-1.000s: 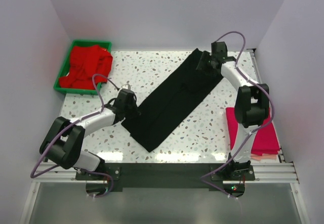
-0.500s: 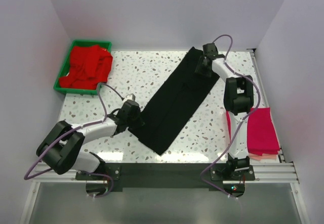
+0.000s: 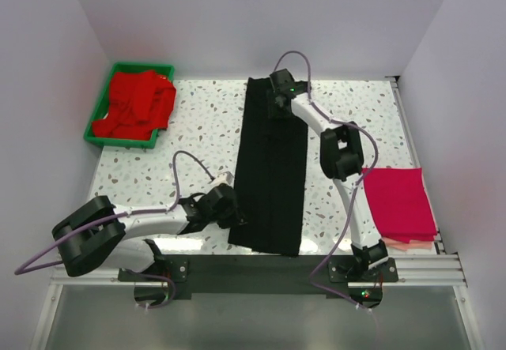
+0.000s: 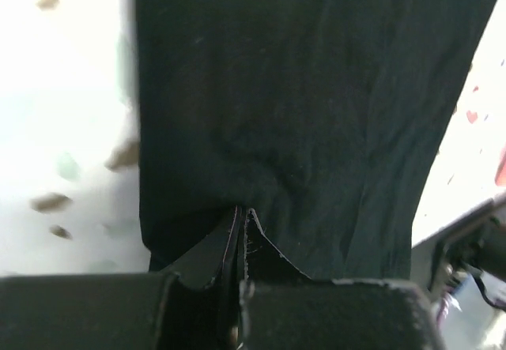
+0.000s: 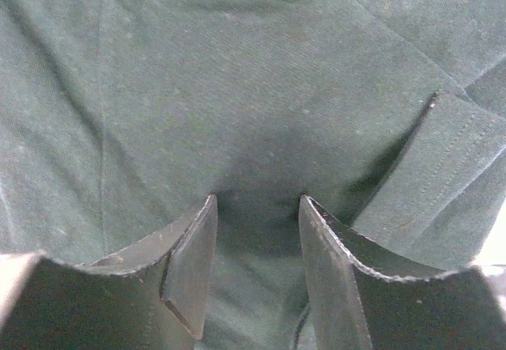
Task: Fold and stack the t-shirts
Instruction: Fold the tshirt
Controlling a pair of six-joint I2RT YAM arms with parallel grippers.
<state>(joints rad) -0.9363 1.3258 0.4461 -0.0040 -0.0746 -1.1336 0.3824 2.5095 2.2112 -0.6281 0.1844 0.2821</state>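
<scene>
A black t-shirt (image 3: 273, 176), folded into a long strip, lies straight from the far edge to the near edge of the speckled table. At the strip's near left edge, my left gripper (image 3: 233, 210) is shut on the black t-shirt (image 4: 300, 113), jaws (image 4: 242, 209) pinched together on the cloth. On the strip's far end rests my right gripper (image 3: 278, 103). In the right wrist view its jaws (image 5: 257, 200) stand apart with their tips on the black cloth (image 5: 237, 73). A folded magenta-pink t-shirt (image 3: 399, 204) lies at the right. Crumpled red t-shirts (image 3: 138, 105) fill the tray.
The green plastic tray (image 3: 118, 143) stands at the far left corner. White walls close off the left, back and right sides. A metal rail (image 3: 253, 267) with the arm bases runs along the near edge.
The black strip has swung from a diagonal to straight front-to-back. My right gripper slid left with its far end; my left gripper closed on its near edge and moved toward the near edge.
</scene>
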